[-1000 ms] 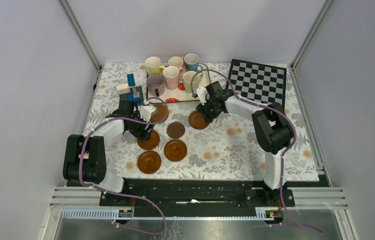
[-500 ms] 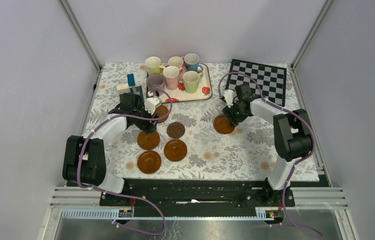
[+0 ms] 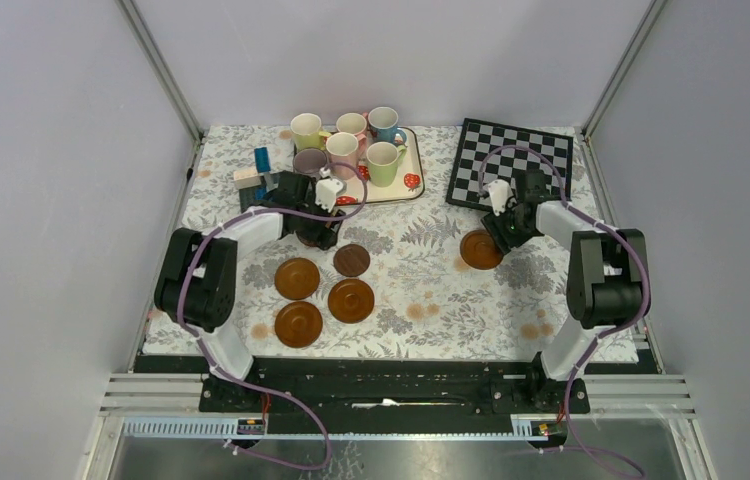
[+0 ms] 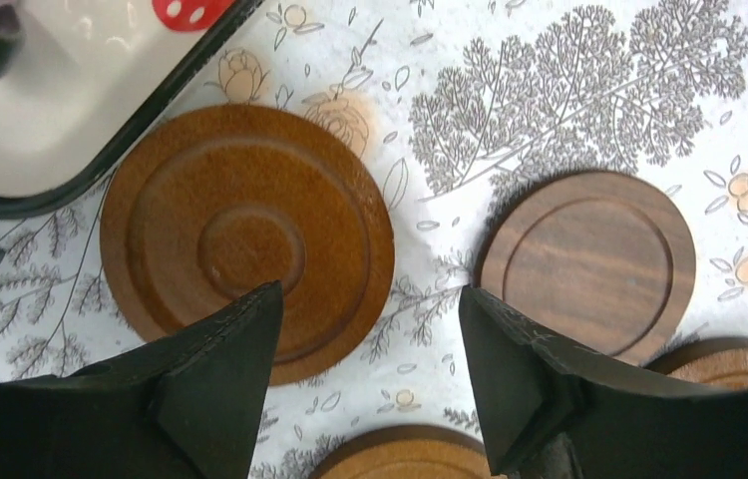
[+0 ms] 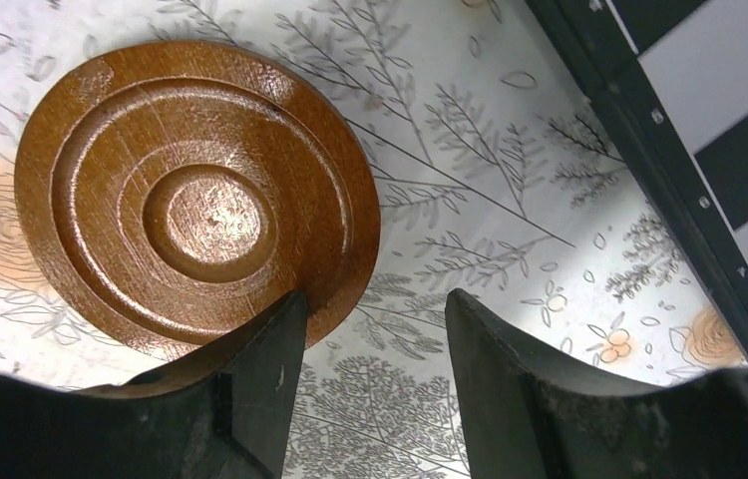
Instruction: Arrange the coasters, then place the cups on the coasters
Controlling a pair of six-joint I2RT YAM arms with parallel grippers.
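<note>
Where the left claw (image 4: 368, 299) hangs low over the table (image 3: 431, 285), we see its jaws spread, with flowered cloth and parts of two coasters showing in the gap. The tip of one finger overlaps the near rim of a brown coaster (image 4: 245, 239), which lies flat just beside the corner of the white tray (image 4: 41, 130). We cannot tell whether finger and rim touch. Partly hidden by the other finger lies the smaller dark coaster (image 4: 589, 264). Three other coasters (image 3: 351, 300) lie nearer the arm bases, clustered close to the dark one. The six cups (image 3: 341, 152) all stand on the tray, none on a coaster.

The right claw (image 5: 372, 299) is spread as well, with bare cloth between its jaws. One finger covers the edge of a lone coaster (image 5: 195, 195). It lies flat, well apart from the others and near the edge of the chessboard (image 5: 709, 110).
</note>
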